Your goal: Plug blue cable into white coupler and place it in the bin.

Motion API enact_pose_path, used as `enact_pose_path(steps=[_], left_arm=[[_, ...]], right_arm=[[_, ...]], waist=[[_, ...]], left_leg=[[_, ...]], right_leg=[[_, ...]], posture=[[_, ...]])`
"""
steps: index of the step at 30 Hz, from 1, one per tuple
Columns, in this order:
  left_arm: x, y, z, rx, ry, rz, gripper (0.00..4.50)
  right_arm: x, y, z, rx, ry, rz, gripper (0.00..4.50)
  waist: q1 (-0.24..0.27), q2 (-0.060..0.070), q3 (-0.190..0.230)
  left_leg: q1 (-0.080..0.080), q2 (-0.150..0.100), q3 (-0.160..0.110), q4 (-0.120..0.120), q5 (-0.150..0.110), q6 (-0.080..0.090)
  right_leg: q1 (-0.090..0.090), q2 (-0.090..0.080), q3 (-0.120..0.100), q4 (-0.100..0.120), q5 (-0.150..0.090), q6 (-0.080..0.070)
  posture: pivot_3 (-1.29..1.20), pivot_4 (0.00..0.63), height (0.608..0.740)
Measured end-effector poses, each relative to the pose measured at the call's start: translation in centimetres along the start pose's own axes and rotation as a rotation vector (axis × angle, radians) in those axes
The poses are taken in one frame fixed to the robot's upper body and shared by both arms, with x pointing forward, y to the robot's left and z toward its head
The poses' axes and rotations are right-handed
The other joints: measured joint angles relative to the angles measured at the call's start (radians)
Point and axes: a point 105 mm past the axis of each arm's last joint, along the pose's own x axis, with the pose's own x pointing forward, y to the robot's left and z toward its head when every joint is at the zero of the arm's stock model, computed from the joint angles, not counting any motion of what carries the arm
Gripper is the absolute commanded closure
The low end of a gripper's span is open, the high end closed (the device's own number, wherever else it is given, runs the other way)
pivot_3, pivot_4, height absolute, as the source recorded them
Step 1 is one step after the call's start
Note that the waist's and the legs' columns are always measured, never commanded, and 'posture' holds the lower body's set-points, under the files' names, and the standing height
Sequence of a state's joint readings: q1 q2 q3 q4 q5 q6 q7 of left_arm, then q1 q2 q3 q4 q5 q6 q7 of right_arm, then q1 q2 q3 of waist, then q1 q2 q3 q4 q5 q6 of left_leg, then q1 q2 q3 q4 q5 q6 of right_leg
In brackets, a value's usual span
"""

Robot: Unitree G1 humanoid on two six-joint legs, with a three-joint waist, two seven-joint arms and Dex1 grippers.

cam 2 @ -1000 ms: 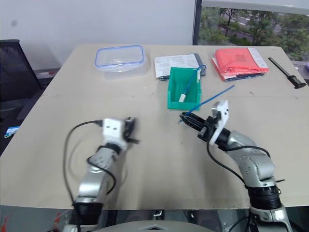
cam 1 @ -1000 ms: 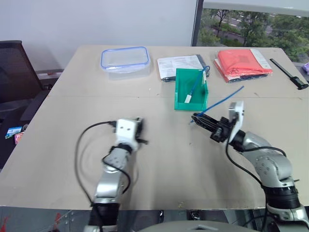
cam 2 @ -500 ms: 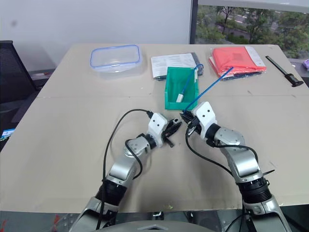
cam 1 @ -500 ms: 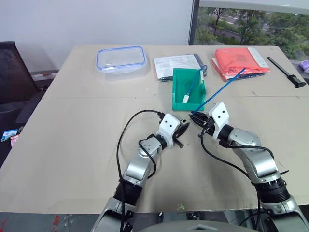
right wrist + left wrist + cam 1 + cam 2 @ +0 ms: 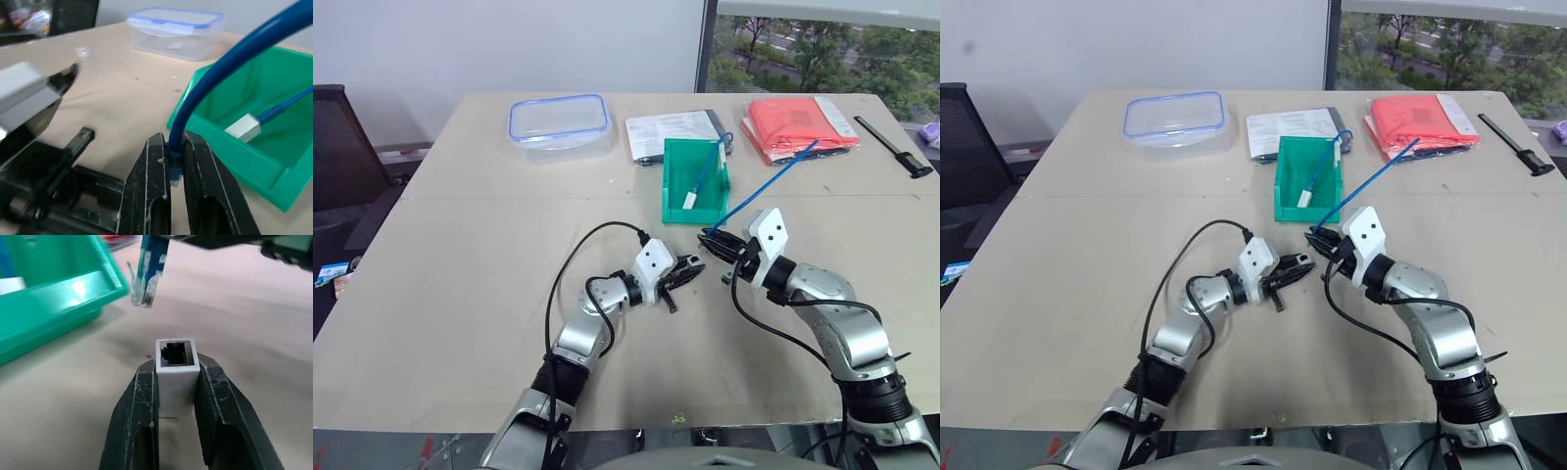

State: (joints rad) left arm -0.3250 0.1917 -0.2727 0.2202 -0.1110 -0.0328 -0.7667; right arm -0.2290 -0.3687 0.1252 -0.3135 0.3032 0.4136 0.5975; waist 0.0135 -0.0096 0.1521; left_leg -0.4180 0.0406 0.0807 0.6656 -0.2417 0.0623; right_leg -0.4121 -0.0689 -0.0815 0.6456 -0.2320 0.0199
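Left gripper [image 5: 177,382] clamped on white coupler [image 5: 176,363], right gripper [image 5: 176,161] pinching blue cable [image 5: 215,83] near its plug, tips nearly meeting just before green bin [image 5: 677,186] holding a second cable [image 5: 702,181], lidded clear container [image 5: 560,122] and papers [image 5: 674,132] behind, plug tip blurred.

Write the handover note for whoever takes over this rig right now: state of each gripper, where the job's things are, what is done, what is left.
Left gripper: shut on the white coupler, socket facing the plug.
Right gripper: shut on the blue cable just behind its clear plug; the rest of the cable rises up and away.
Both are held above the table, in front of the green bin. The bin already holds another blue cable with a white end piece.
Done: both parts picked up and brought near each other.
Left: line up the plug, push it in, put the joined pair in the bin.
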Motion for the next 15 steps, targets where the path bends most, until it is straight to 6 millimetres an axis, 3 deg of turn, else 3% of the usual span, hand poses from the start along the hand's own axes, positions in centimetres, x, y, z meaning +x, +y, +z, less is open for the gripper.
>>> enact_pose_path(steps=[4,9,15], left_arm=[[0.2,1.2,-0.2,0.0,0.014,0.006,3.84],[0.3,1.2,-0.2,-0.02,0.008,0.011,3.84],[0.3,1.3,-0.2,-0.027,0.013,0.011,3.84]], right_arm=[[-0.1,0.4,-0.4,-0.009,0.037,0.023,4.5],[0.6,2.0,-0.6,0.04,0.048,0.025,4.5],[0.8,1.7,-0.6,0.043,0.064,-0.024,4.5]], waist=[[-0.002,0.0,0.0],[-0.001,0.0,-0.001],[-0.001,0.0,-0.001]], left_leg=[[0.002,0.001,0.0,0.001,0.0,0.0],[0.002,0.001,0.0,0.002,0.0,0.0],[0.002,0.001,0.0,0.002,0.0,0.0]], right_leg=[[0.001,0.0,0.001,0.001,0.0,0.001],[0.001,-0.001,0.001,0.002,0.0,0.0],[0.001,-0.001,0.002,0.002,0.0,0.001]], posture=[[0.0,0.15,0.736],[0.0,0.15,0.736],[0.0,0.15,0.736]])
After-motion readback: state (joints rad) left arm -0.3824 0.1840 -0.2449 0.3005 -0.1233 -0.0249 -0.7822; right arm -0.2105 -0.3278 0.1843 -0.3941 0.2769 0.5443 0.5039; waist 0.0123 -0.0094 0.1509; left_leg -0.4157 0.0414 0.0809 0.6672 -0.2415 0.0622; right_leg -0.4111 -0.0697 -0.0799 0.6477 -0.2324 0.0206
